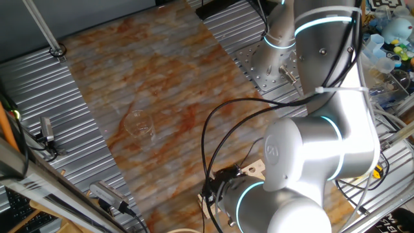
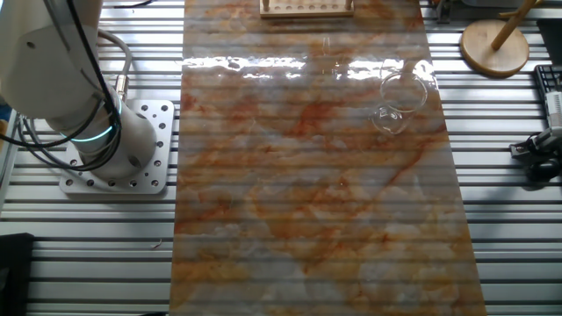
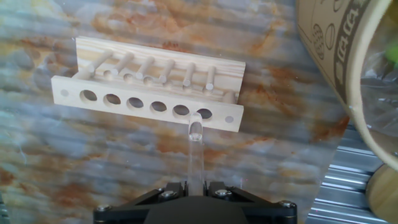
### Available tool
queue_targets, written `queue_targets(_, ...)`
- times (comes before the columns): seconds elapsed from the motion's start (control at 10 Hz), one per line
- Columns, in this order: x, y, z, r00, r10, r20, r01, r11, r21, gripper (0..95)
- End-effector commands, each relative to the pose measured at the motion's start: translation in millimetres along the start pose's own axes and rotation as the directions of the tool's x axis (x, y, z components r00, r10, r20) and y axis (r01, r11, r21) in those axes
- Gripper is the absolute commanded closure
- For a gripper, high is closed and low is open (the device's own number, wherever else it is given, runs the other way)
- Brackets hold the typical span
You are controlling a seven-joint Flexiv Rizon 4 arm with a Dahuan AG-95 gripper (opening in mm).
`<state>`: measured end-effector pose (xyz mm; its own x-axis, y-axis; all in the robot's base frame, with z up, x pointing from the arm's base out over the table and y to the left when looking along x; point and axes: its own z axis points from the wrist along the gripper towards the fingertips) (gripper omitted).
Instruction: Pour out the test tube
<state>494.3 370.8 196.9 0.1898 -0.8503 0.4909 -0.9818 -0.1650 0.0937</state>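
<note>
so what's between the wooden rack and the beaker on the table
Nothing stands there: in the other fixed view the stretch from the wooden rack to the beaker is bare marbled tabletop with glare.

The test tube (image 3: 195,149), slim, clear and colourless, is clamped between the tool's (image 3: 194,186) fingers and projects straight ahead, rounded bottom foremost.
</note>
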Motion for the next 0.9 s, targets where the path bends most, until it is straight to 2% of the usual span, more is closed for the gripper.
queue_targets(0.1,0.8,0.9,0.9,1.000,0.006,-0.003,-0.006,1.000,0.005,95.0)
queue_targets(0.9,-1.6,-4.3,3.1,1.000,0.002,-0.014,-0.002,1.000,0.011,95.0)
